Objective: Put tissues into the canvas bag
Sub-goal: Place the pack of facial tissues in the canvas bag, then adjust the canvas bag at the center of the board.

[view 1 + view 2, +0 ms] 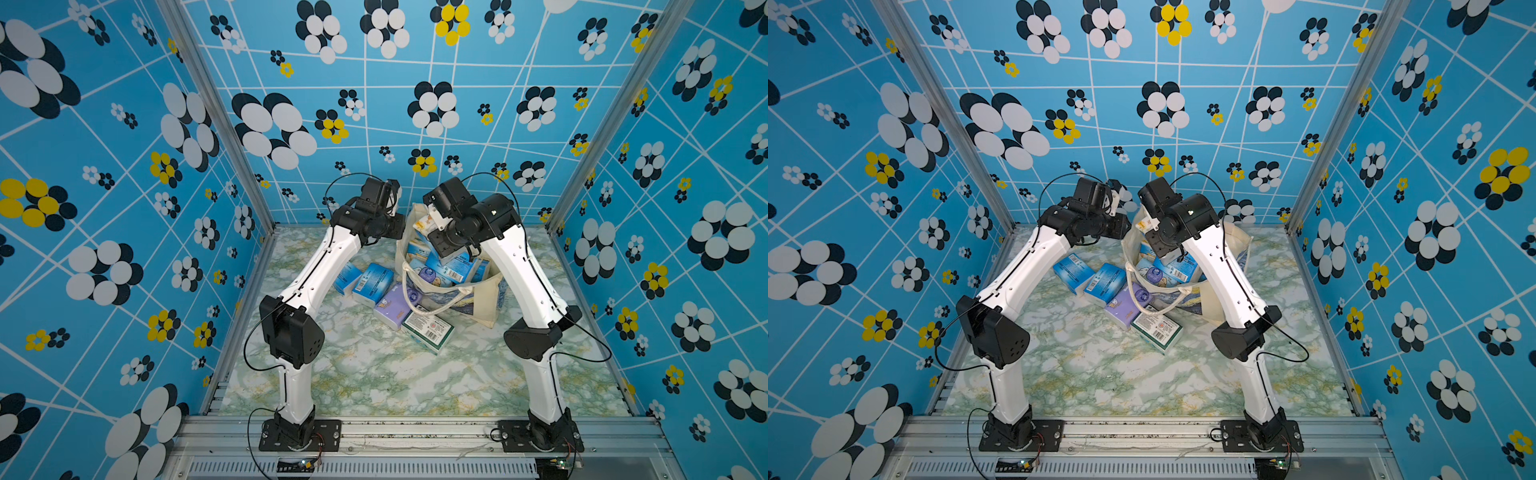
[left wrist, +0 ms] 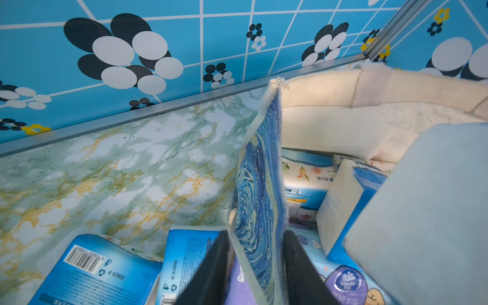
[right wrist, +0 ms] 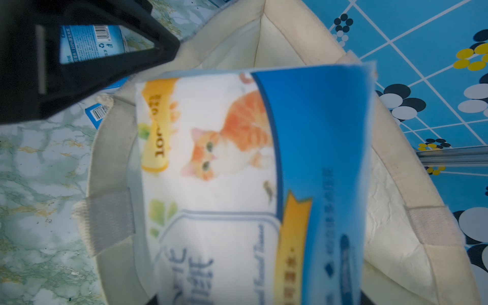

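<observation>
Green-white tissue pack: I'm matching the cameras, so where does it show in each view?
Both top views: the green-white pack lies on the table below centre, in front of the canvas bag.
Left wrist: not in it.
Right wrist: not in it.
Shared landmark: the canvas bag, seen in all four.

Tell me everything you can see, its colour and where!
canvas bag: one, cream with blue swirls, standing open on the table
loose packs: four, two blue, one lilac, one green-white, on the table beside the bag
packs in bag: several, mostly blue, count unclear
cat pack: one, white-orange-blue, over the bag's mouth
table: one, green marble, under everything
walls: three, blue with flowers, around the table
left gripper: one, black, pinching the bag's wall
right gripper: one, black, around the cat pack
</observation>
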Controlling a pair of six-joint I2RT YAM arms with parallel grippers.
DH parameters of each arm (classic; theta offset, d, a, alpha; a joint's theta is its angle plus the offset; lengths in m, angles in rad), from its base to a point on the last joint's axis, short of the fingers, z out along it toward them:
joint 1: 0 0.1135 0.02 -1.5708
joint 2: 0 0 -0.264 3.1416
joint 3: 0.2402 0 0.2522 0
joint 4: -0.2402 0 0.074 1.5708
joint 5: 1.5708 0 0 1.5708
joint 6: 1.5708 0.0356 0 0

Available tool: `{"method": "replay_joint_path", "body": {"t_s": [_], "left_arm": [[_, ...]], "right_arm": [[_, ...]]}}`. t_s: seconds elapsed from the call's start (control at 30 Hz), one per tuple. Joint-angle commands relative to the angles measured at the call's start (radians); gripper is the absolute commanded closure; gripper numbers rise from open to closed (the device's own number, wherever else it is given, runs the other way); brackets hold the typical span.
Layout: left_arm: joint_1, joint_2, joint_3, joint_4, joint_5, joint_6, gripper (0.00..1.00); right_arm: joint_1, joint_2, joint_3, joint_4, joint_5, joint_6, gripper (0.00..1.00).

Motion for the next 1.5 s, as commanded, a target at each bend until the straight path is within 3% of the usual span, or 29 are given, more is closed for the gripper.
{"method": "replay_joint_path", "body": {"t_s": [0.0,0.13,0.2,0.37,0.43,0.5,0.63,0.83,0.93,1.17,1.3,1.47], "left_arm": [[-0.007,0.019,0.029,-0.040,0.003,0.015,0.86],[-0.007,0.029,0.029,-0.040,0.011,0.008,0.90],[-0.007,0.031,0.027,-0.040,0.011,0.001,1.00],[-0.007,0.028,0.034,-0.028,0.047,-0.023,1.00],[-0.009,0.030,0.040,-0.026,0.064,-0.033,1.00],[-0.012,0.032,0.046,-0.029,0.071,-0.036,1.00],[-0.013,0.032,0.048,-0.037,0.076,-0.037,1.00],[-0.013,0.021,0.052,-0.046,0.075,-0.022,1.00],[-0.012,0.021,0.071,-0.060,0.078,-0.006,1.00],[-0.012,0.047,0.128,-0.106,0.084,0.030,1.00],[-0.012,0.065,0.145,-0.112,0.099,0.034,1.00],[-0.012,0.093,0.176,-0.129,0.106,0.039,1.00]], "right_arm": [[0.003,0.016,0.039,-0.010,-0.030,-0.020,0.40],[0.004,0.069,0.040,0.003,-0.049,-0.018,0.40],[0.004,0.086,0.043,0.011,-0.056,-0.020,0.39],[0.003,0.132,0.054,0.051,-0.034,-0.036,0.35],[0.001,0.153,0.076,0.077,-0.013,-0.032,0.32],[-0.003,0.155,0.089,0.121,-0.003,-0.018,0.21],[-0.026,0.095,0.087,0.209,-0.071,0.023,0.02],[-0.089,-0.085,0.040,0.251,-0.151,0.072,0.01],[-0.130,-0.206,-0.075,0.223,-0.103,0.093,0.01],[-0.265,-0.558,-0.564,0.231,0.011,0.182,0.05],[-0.312,-0.690,-0.789,0.270,-0.035,0.247,0.11],[-0.358,-0.745,-0.963,0.350,-0.131,0.312,0.12]]}}
